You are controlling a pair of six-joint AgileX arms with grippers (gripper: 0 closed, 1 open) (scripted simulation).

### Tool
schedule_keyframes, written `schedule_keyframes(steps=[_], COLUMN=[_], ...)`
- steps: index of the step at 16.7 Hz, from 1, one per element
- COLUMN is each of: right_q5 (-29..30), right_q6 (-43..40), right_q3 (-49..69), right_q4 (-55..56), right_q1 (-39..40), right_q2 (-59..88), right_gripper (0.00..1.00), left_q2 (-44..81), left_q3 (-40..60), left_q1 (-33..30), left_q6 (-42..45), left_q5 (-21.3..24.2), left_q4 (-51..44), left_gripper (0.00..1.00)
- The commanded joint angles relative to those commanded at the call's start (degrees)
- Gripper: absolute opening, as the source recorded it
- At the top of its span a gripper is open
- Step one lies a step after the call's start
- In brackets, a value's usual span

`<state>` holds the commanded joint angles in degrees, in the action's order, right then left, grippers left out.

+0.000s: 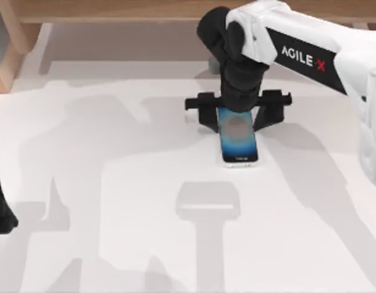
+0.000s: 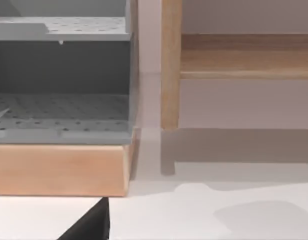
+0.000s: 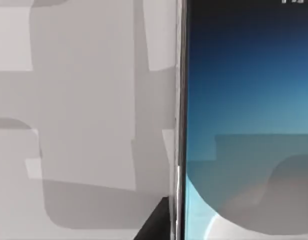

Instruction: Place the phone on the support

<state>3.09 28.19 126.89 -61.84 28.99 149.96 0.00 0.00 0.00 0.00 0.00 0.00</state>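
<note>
Phone (image 1: 238, 141): it is between the two black fingers of my right gripper, its upper end hidden under my right gripper (image 1: 238, 105), its lower end pointing toward the near side of the table (image 1: 115, 183). In the right wrist view its blue screen (image 3: 244, 100) is very close to the camera.
Support: perhaps the small grey thing behind my right gripper, but I cannot tell for sure; the phone is not on it, but I cannot tell whether it is carried or lies on the table.
Right gripper: directly above the phone's upper end, over the table. I cannot tell how its fingers stand.
Left arm: parked at the table's left edge (image 1: 2, 210).
Progress: by my judgement, the phone has yet to be placed on the support; whether it is already gripped and lifted I cannot tell.
</note>
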Motion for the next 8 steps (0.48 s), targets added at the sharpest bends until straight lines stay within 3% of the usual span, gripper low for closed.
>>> schedule_keyframes(steps=[2, 8], right_q5=[0.0, 0.0], right_q6=[0.0, 0.0], right_q3=[0.0, 0.0], right_q4=[0.0, 0.0], right_q1=[0.0, 0.0], right_q2=[0.0, 0.0], right_gripper=[0.02, 0.0], left_q2=[0.0, 0.0], left_q3=[0.0, 0.0], left_q1=[0.0, 0.0], left_q6=[0.0, 0.0], left_q5=[0.0, 0.0], left_q4=[0.0, 0.0], left_gripper=[1.0, 1.0])
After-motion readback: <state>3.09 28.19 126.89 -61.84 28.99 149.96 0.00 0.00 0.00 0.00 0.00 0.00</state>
